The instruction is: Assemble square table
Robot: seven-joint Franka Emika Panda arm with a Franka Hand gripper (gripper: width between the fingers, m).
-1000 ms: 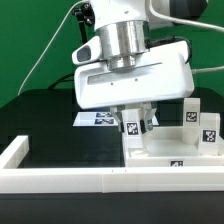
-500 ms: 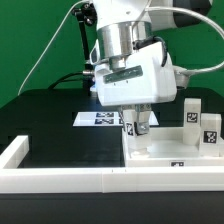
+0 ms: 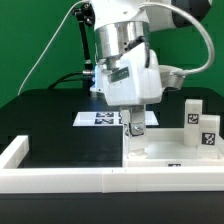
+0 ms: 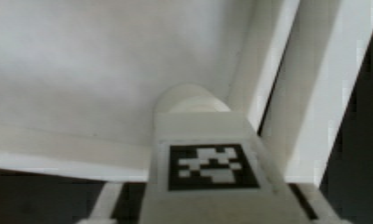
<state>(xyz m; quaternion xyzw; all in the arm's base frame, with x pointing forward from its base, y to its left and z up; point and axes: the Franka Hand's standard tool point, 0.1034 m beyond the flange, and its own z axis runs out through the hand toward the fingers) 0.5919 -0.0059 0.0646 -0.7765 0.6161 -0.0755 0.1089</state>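
Note:
The square table's top [image 3: 172, 150] is a white slab with raised edges, lying at the exterior view's right. My gripper [image 3: 133, 127] hangs over the slab's near-left corner and is shut on a small white leg [image 3: 133, 128] that stands upright with its tag showing. In the wrist view the leg [image 4: 204, 125] runs between my fingers [image 4: 106, 203], its tag facing the camera, its tip reaching the slab [image 4: 94, 80] beside a raised edge. Two other legs [image 3: 191, 115] [image 3: 208, 135] stand on the slab's far right.
The marker board [image 3: 100, 118] lies flat on the black table behind the slab. A long low white border wall [image 3: 90, 179] runs along the front and turns up at the exterior view's left [image 3: 15, 151]. Cables hang behind the arm.
My wrist has turned about its upright axis, so the gripper body now shows narrower. The leg has stayed at the same corner of the slab.

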